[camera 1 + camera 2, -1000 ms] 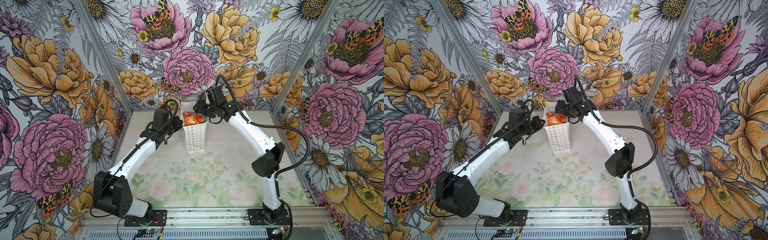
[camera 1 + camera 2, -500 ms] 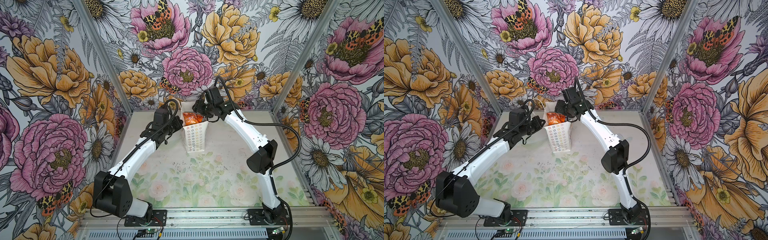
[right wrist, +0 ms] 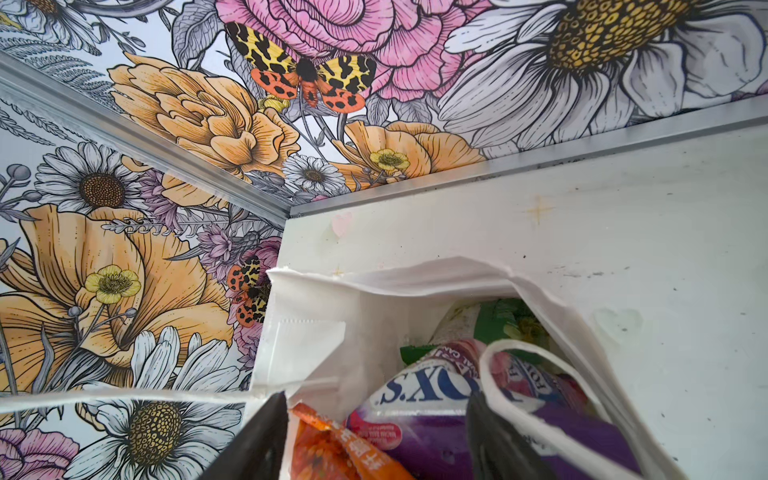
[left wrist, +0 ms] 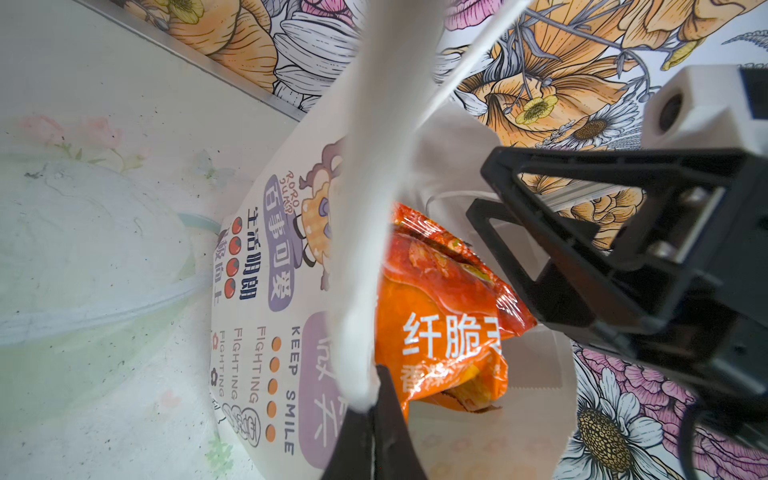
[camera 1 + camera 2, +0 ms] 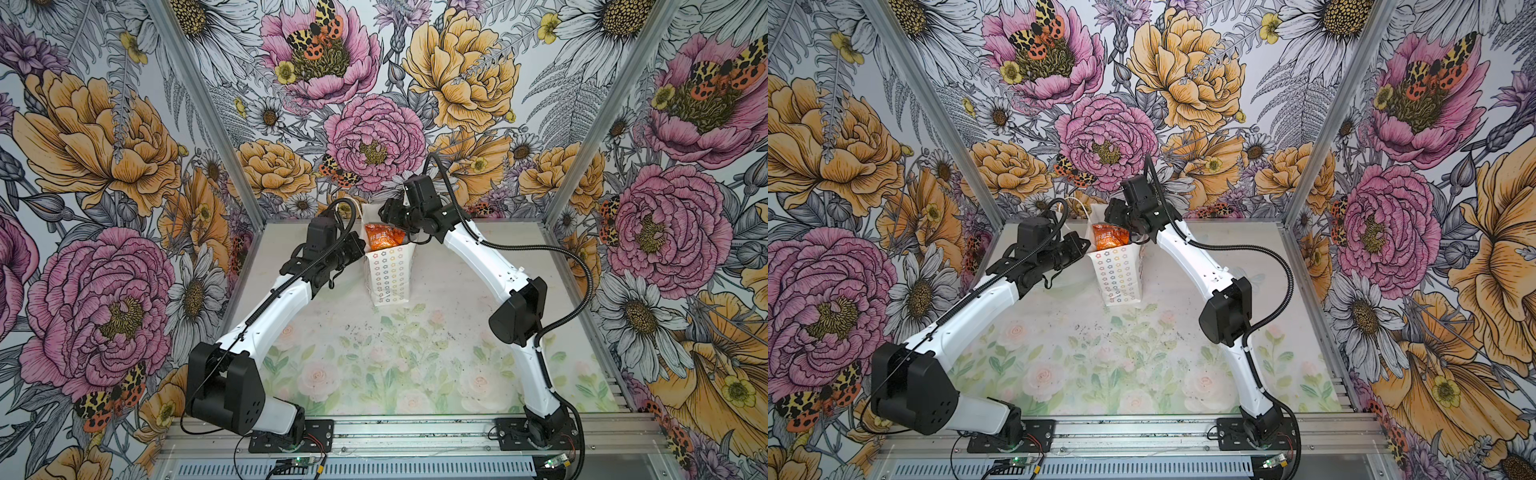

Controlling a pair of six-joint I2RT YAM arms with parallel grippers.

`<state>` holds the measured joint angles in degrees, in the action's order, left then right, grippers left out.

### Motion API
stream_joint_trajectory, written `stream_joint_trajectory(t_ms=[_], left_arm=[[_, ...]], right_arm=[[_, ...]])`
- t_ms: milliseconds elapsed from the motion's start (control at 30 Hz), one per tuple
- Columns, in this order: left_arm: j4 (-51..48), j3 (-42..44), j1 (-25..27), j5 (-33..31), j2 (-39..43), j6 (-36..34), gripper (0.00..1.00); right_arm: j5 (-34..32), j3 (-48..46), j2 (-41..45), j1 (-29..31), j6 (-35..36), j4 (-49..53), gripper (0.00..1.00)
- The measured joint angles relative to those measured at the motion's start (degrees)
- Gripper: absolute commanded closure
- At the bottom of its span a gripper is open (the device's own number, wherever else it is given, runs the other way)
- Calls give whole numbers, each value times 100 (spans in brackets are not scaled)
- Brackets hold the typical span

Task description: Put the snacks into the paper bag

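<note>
The paper bag stands upright at the back middle of the table. An orange snack pokes out of its mouth. My left gripper is shut on the bag's left rim. My right gripper hangs open just over the bag's mouth. Between its fingers lie the orange packet and a purple FOX'S packet. A green packet lies deeper inside. A white string handle loops by one right finger.
The back wall and its metal rail stand close behind the bag. Only a printed pattern shows on the table beside the bag, under my left arm. The floral table mat stretches toward the front rail.
The right arm's elbow and gripper have shifted slightly left, toward the bag. The left arm, the bag and the orange packet have stayed put.
</note>
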<state>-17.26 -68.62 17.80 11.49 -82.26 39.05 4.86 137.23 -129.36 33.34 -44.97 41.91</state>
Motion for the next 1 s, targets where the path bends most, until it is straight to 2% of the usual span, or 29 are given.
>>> stream_joint_trajectory(t_ms=[267,700,1000], left_arm=[[0,2,0,0,0,0,100],[-2,2,-7,0,0,0,100],[-2,2,-7,0,0,0,100]], right_arm=[[157,-1198,420,-7,160,-925,36],[378,-1333,1394,-214,457,-1272,36],[385,-1705,1469,-254,273,-1217,36]])
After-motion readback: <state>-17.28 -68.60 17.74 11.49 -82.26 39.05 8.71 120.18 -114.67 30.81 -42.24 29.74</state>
